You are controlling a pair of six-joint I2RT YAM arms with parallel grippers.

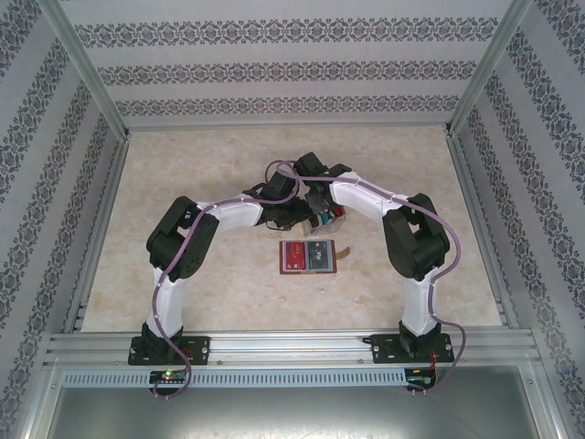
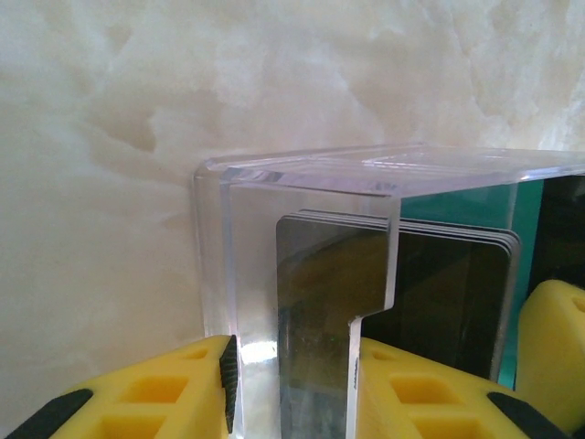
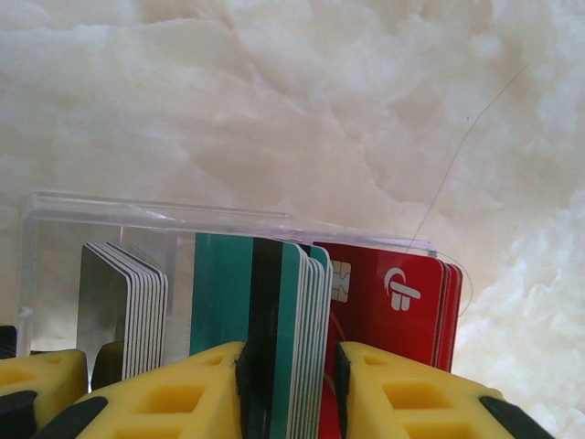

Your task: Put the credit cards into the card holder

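The left end effector (image 2: 292, 380) is part open around a wall of the clear tray (image 2: 239, 256). The right end effector (image 3: 291, 370) is part open around the teal credit cards (image 3: 224, 293), which stand in this tray between the grey cards (image 3: 128, 293) and the red cards (image 3: 393, 293). The card holder (image 1: 308, 257) lies open on the bench (image 1: 183, 174), near the tray

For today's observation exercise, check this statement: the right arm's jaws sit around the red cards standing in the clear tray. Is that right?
Not quite. The right wrist view shows the right arm's jaws around the teal cards, not the red cards beside them. The rest holds: the cards stand in the clear tray.
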